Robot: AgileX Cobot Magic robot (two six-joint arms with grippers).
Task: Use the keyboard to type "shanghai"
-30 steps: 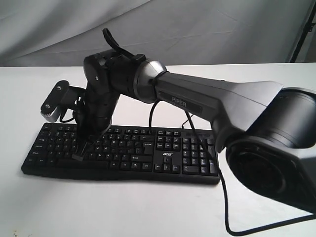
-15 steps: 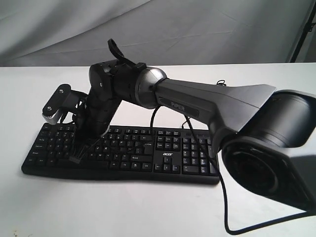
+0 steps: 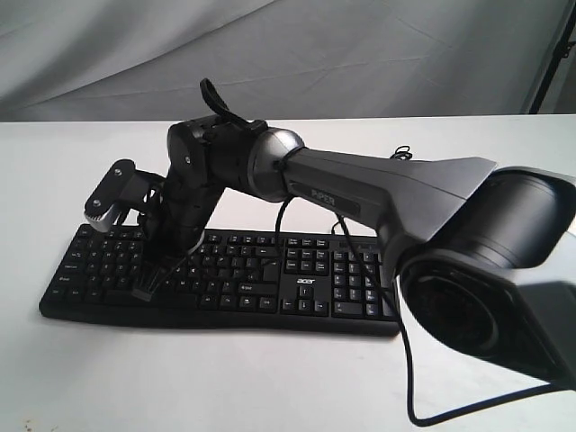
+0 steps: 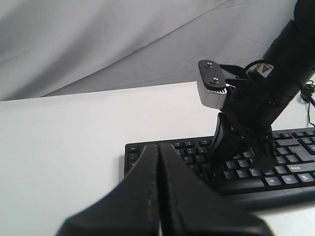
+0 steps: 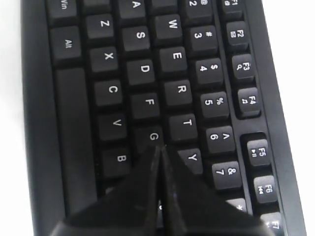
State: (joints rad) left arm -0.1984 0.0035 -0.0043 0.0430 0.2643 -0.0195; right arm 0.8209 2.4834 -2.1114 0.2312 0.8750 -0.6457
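Note:
The black keyboard [image 3: 270, 281] lies across the white table, its acer logo right of the letter block. My right gripper [image 3: 144, 291] reaches across from the right and points down on the left half of the keys. It is shut. In the right wrist view the right gripper [image 5: 158, 148] has its tip at the edge of the G key [image 5: 153, 135], beside Y, and its fingers hide the keys beyond. Whether it presses a key I cannot tell. The left gripper [image 4: 160, 146] is shut and empty, raised beside the keyboard [image 4: 295, 172] at its left end, facing the right gripper [image 4: 220, 156].
The right arm's long grey link [image 3: 378, 184] spans over the keyboard's right half. A black cable [image 3: 409, 360] hangs from it onto the table [image 3: 225, 378] in front. Grey cloth [image 3: 360, 45] backs the table. A black stand leg [image 3: 553, 54] is at the far right.
The right wrist has dipped and swung a little to the right, with its camera sinking. The fingertips stay over about the same spot on the left keys.

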